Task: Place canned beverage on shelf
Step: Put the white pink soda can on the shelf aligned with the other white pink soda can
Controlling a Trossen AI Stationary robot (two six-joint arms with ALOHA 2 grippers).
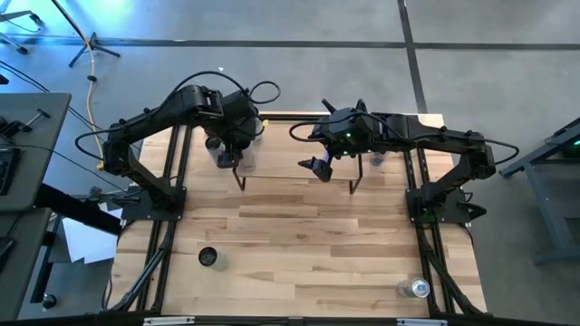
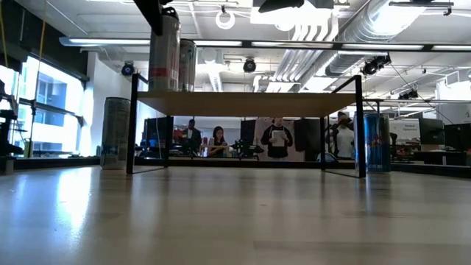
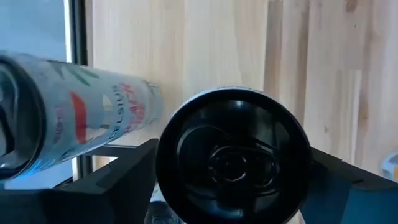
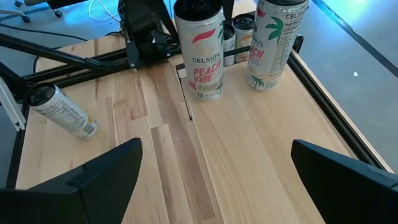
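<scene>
Low view: left gripper point(image 2: 163, 9) fingers spread around a Celsius can point(image 2: 164, 51) standing on the shelf point(image 2: 246, 102); release under way, lift clear next; right fingers out of view.

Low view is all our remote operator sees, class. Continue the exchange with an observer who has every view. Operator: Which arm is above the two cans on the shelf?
Observer: The left gripper; from above, it sits over the left end of the shelf.
Operator: Where is the other one?
Observer: The right gripper hangs open and empty, to the right of the left one.
Operator: Any cans I miss?
Observer: A dark-topped can and a silver-topped can stand near the front edge of the table.
</scene>
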